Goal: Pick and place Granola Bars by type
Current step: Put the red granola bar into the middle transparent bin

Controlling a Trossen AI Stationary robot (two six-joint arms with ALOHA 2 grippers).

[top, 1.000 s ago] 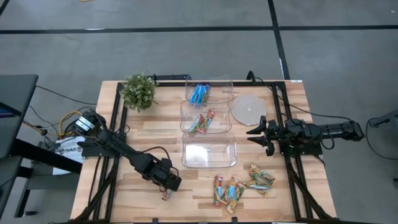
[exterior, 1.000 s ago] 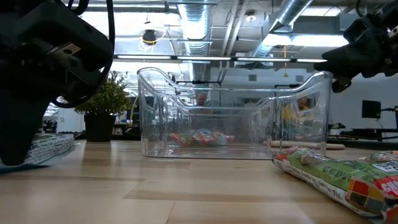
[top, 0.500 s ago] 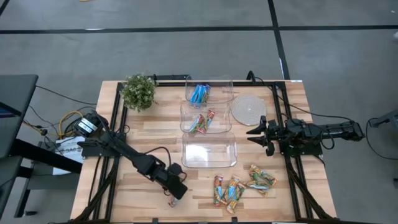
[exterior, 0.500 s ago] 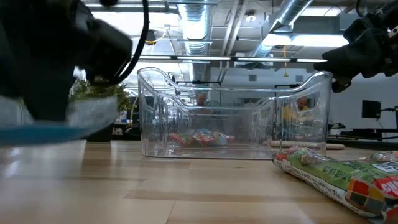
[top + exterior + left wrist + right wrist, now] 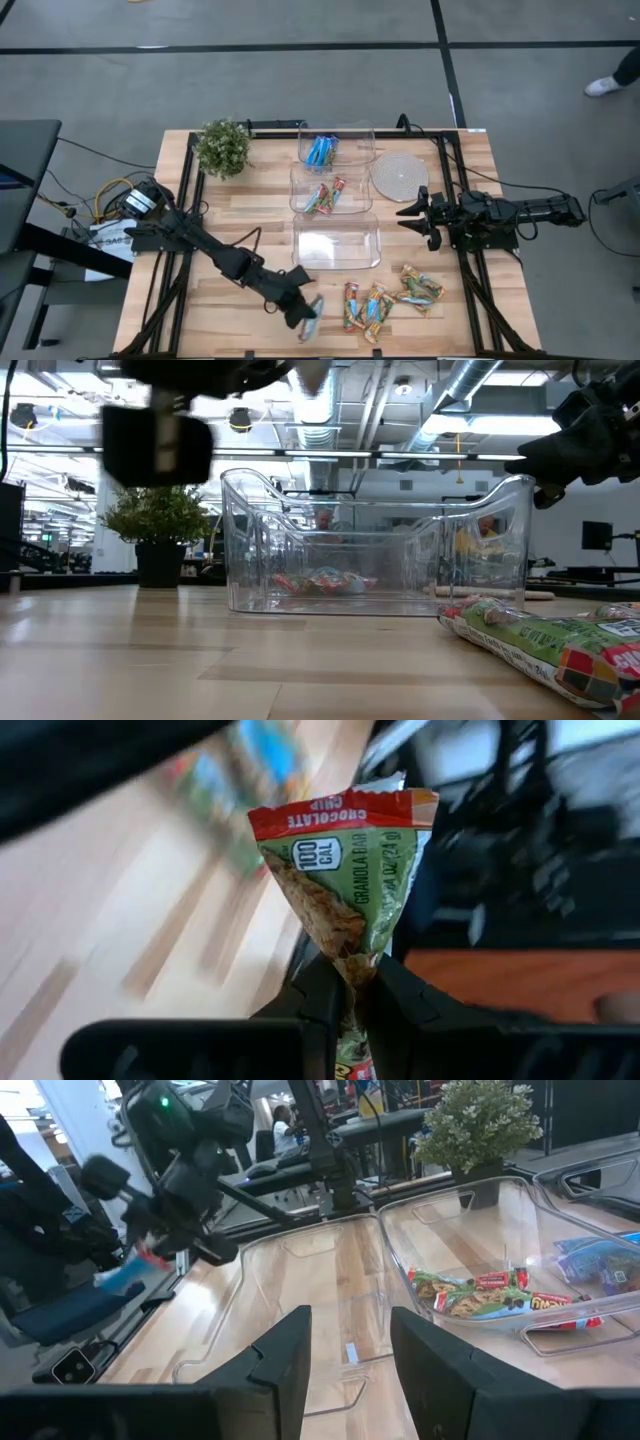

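My left gripper (image 5: 302,311) hovers above the table's near edge, left of a loose pile of granola bars (image 5: 385,298), and is shut on one green bar with a red end (image 5: 345,870). Three clear tubs stand in a row: the far one (image 5: 336,147) holds blue bars, the middle one (image 5: 330,192) red-green bars, and the near one (image 5: 336,242) has nothing in it. My right gripper (image 5: 414,211) waits open, right of the tubs, pointing at them. My left gripper pinches the green bar between its two fingers around the middle. Part of the wrapper fans out beyond the fingertips to its red-edged free end (image 5: 340,812). The bar (image 5: 314,322) is lifted clear of the table.
A potted plant (image 5: 222,147) stands at the far left, and a round woven mat (image 5: 397,175) lies right of the tubs. Bare wood lies left of the tubs and along the near edge. Cables and a box (image 5: 125,205) sit off the table's left side.
My left gripper has risen from the tabletop and gone toward the table's right edge along the near edge, toward the pile, rolling and tipping up as it went. The green bar, which lay on the wood, is now lifted clear.
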